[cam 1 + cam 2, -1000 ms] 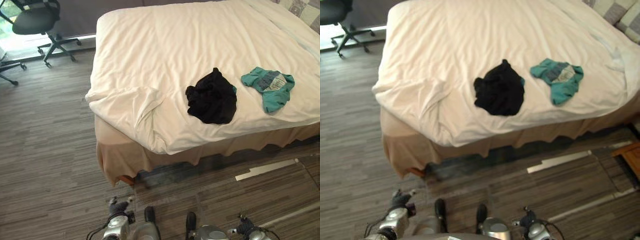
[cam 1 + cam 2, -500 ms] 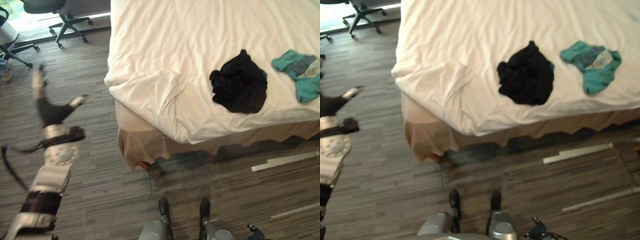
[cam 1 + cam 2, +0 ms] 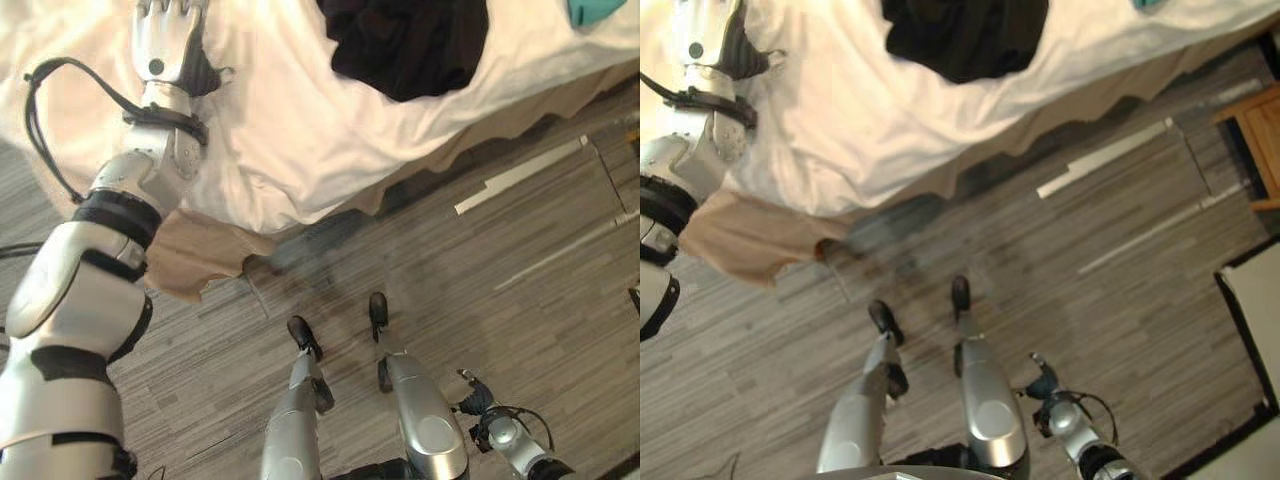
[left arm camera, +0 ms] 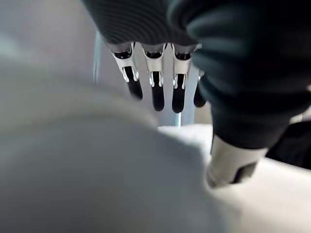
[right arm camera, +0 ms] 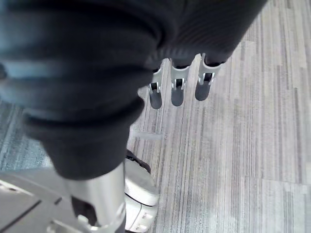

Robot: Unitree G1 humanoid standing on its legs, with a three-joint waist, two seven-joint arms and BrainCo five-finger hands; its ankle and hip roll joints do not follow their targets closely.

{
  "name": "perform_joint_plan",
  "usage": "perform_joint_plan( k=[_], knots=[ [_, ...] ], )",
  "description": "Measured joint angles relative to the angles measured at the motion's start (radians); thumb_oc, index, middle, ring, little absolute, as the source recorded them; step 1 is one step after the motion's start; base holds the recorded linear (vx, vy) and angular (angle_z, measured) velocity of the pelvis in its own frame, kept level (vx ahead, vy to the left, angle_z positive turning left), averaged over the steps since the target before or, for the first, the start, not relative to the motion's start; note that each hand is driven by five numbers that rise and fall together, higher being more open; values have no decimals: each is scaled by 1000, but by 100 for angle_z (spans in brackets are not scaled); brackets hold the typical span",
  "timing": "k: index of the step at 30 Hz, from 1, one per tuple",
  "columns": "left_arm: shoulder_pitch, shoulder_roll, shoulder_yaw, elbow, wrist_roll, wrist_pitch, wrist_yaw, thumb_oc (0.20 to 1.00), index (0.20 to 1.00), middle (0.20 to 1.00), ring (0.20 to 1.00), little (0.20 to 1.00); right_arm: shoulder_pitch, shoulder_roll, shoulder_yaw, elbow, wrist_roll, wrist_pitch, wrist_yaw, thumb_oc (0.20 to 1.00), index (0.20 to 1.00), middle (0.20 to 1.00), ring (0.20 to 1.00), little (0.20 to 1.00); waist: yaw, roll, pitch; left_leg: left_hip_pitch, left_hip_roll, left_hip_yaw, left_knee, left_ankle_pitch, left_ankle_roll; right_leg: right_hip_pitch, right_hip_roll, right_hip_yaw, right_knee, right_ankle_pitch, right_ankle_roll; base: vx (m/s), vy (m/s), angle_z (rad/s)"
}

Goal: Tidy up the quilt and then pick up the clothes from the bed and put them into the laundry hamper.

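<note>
The white quilt (image 3: pixel 300 130) covers the bed and hangs over its near edge. A crumpled black garment (image 3: pixel 410 45) lies on it near that edge, and a teal garment (image 3: pixel 600 8) peeks in at the far right. My left hand (image 3: pixel 160 35) is stretched out over the quilt's left corner, left of the black garment, open with straight fingers (image 4: pixel 158 87) just above the cloth and nothing in it. My right hand (image 3: pixel 1043 385) hangs low by my side, open, its relaxed fingers (image 5: pixel 177 90) pointing at the floor.
A tan bed skirt (image 3: pixel 200 255) hangs below the quilt. A pale strip (image 3: pixel 520 175) lies on the wood floor beside the bed. A wooden piece of furniture (image 3: pixel 1260 140) and a dark-framed panel (image 3: pixel 1250 330) stand at the right.
The camera has tipped down and closer to the bed edge. My left arm has swung up from the floor side and now reaches over the quilt's corner.
</note>
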Motion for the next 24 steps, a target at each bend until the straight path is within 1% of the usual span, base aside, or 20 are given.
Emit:
perform_joint_plan(
  k=[2,5,6,7,8,9,10,11,12,13,14,15,16,17,18,19,20,22,23,24],
  knots=[
    [28,-22,-2,76,54,12,-14,200,200,200,200,200,0,1,5,23,0,0,1,1000,1000,1000,1000,1000,0,0,0,24,1,-1,0,-1,-1,31,1,0,-15,0,0,31,-5,-7],
    [198,-51,117,97,84,23,-48,200,200,200,200,200,3,-7,-14,25,21,-4,-1,1000,1000,1000,1000,1000,3,-5,-3,130,1,-4,0,-2,-3,138,1,-4,-28,0,-1,74,9,-6],
    [224,-51,131,96,84,23,-52,200,200,200,200,200,7,-10,-22,20,21,-5,-1,1000,1000,1000,1000,1000,4,-5,-6,147,1,-6,-1,-6,-7,157,1,-4,-34,-1,-1,133,41,-13],
    [359,-39,225,94,84,21,-62,200,200,200,200,200,30,-30,-63,-19,30,-6,-3,1000,1000,1000,1000,1000,10,4,-50,183,10,-16,-7,-62,-32,194,12,-2,-50,-23,-27,151,46,-14],
    [417,-33,272,96,81,22,-66,200,200,200,200,200,32,-34,-82,-30,33,-6,-4,1000,1000,1000,1000,1000,9,6,-65,187,15,-14,-7,-68,-33,197,16,1,-50,-22,-27,148,52,-15],
    [555,-22,384,83,75,15,-83,200,200,200,200,200,55,-56,-131,-92,36,-3,-6,1000,1000,1000,1000,1000,10,4,-86,210,17,-13,-7,-70,-35,222,17,1,-50,-23,-27,124,49,-6],
    [626,-23,430,85,72,15,-88,200,200,200,200,200,74,-70,-159,-105,36,-3,-11,1000,1000,1000,1000,1000,11,5,-102,225,19,-13,-7,-72,-36,235,20,-1,-51,-24,-28,107,72,2],
    [705,-17,442,99,68,19,-100,219,219,219,219,219,82,-90,-172,-126,36,3,-14,1000,1000,1000,1000,1000,19,7,-135,224,20,-15,-7,-78,-38,235,20,-3,-50,-31,-32,107,98,0],
    [844,-9,507,81,62,11,-127,1000,1000,1000,1000,1000,109,-138,-217,-198,36,19,-5,1000,1000,1000,1000,1000,34,6,-169,239,22,-13,-7,-87,-42,249,22,-1,-51,-32,-32,90,121,-1],
    [903,-13,529,92,56,14,-139,1000,1000,1000,1000,1000,137,-166,-247,-223,36,16,-6,1000,1000,1000,1000,1000,33,6,-190,244,23,-11,-7,-88,-40,252,23,2,-51,-33,-31,82,119,-3],
    [1044,-15,579,137,45,12,-176,1000,1000,1000,1000,1000,138,-226,-296,-285,39,26,2,1000,1000,1000,1000,1000,52,2,-219,256,20,-12,-7,-91,-42,264,20,1,-51,-34,-31,80,112,-1],
    [1113,-38,647,165,36,13,-193,1000,1000,1000,1000,1000,142,-267,-329,-341,41,28,4,1000,1000,1000,1000,1000,58,2,-220,270,19,-11,-7,-95,-42,279,18,2,-51,-36,-28,81,113,1],
    [1174,-74,713,218,16,24,-216,1000,1000,1000,1000,1000,168,-315,-376,-392,49,13,-1,1000,1000,1000,1000,1000,63,2,-241,276,15,-11,-7,-98,-40,285,15,4,-52,-39,-24,52,82,5],
    [1245,-110,804,237,-30,21,-226,1000,1000,1000,1000,1000,168,-351,-402,-440,54,24,5,1000,1000,1000,1000,1000,78,-3,-259,275,13,-12,-7,-103,-36,286,13,1,-52,-43,-20,55,58,2],
    [1288,-145,880,242,-85,23,-228,1000,1000,1000,1000,1000,179,-393,-410,-487,55,21,3,1000,1000,1000,1000,1000,80,-3,-271,277,11,-9,-7,-105,-35,283,11,4,-52,-45,-17,26,35,12],
    [1346,-187,904,283,-162,27,-236,1000,1000,1000,1000,1000,166,-443,-452,-535,55,3,-2,837,837,837,837,837,99,-7,-293,273,9,-10,-7,-104,-34,286,6,-2,-55,-48,-14,25,63,13],
    [1370,-203,907,296,-179,27,-239,1000,1000,1000,1000,1000,164,-456,-468,-552,55,-3,-5,200,200,200,200,200,104,-13,-303,270,9,-8,-7,-103,-33,279,6,-3,-56,-49,-12,-14,68,25],
    [1433,-247,911,300,-217,22,-237,1000,1000,1000,1000,1000,103,-495,-457,-636,55,4,-10,200,200,200,200,200,130,-21,-318,250,8,-5,-7,-103,-33,275,0,-14,-56,-46,-7,-38,43,11],
    [1466,-309,910,300,-243,21,-238,1000,1000,1000,1000,1000,18,-524,-437,-757,55,0,-12,200,200,200,200,200,139,-19,-319,242,4,-2,-7,-103,-33,266,-3,-12,-52,-42,-2,-41,10,-2],
    [1466,-343,909,300,-246,20,-241,1000,1000,1000,1000,1000,-47,-532,-415,-816,54,-9,-15,200,200,200,200,200,146,-20,-319,235,3,-2,-7,-103,-33,259,-5,-11,-51,-39,3,-135,-42,11]
  ],
)
